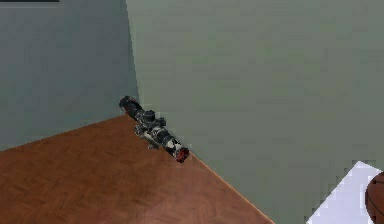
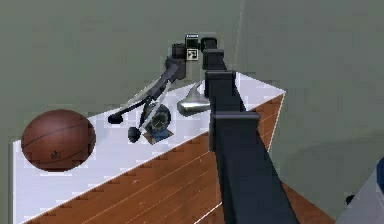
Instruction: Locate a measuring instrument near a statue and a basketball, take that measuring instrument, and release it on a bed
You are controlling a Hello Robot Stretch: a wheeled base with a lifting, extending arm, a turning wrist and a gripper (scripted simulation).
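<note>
In the arm side view a brown basketball (image 2: 58, 140) rests on the left end of a white-topped cabinet (image 2: 120, 160) with a wooden front. To its right stands a small dark round-faced object (image 2: 156, 122) on a pale base, and beside that a grey metallic figure (image 2: 192, 103). The dark arm (image 2: 238, 140) reaches up over the top. My gripper (image 2: 124, 124) angles down to the left, with its fingertips close to the round-faced object. I cannot tell whether it holds anything.
In the forward view a dark tube-shaped thing with a red end (image 1: 155, 128) lies on the wooden floor (image 1: 100, 180) against the grey-green wall near the room corner. The white top's corner (image 1: 350, 198) and the ball's edge (image 1: 379, 186) show at the lower right.
</note>
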